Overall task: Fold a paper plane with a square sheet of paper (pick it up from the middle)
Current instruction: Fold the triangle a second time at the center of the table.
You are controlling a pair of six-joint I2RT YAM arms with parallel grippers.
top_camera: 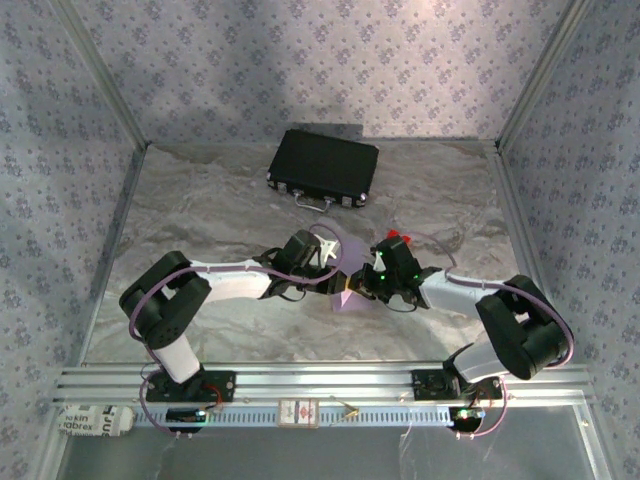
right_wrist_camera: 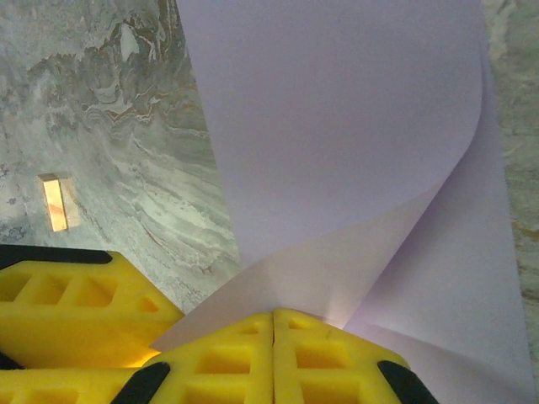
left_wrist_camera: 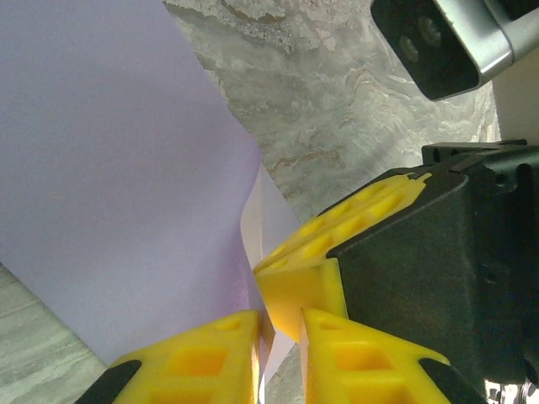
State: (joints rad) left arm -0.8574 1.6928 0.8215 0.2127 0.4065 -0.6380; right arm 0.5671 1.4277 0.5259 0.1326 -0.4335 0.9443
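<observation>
The square sheet of paper [top_camera: 350, 297] is pale lilac and hangs bent and partly folded between my two grippers over the middle of the table. In the right wrist view my right gripper [right_wrist_camera: 274, 318] is shut on the sheet [right_wrist_camera: 337, 126], which fans out from its closed yellow jaws. Seen from the left wrist, my left gripper [left_wrist_camera: 280, 324] stands with its jaws slightly apart, and an edge of the sheet [left_wrist_camera: 109, 168] runs through the gap against the left finger. The right gripper's fingers [left_wrist_camera: 337, 244] sit just beyond. The paper plane is out of view.
A black case [top_camera: 323, 168] lies at the back of the marbled table [top_camera: 200, 200]. A small red block [top_camera: 395, 237] sits just behind the right gripper [top_camera: 360, 282]. Patterned walls and metal posts close in both sides. The left gripper [top_camera: 328, 252] nearly touches the right one.
</observation>
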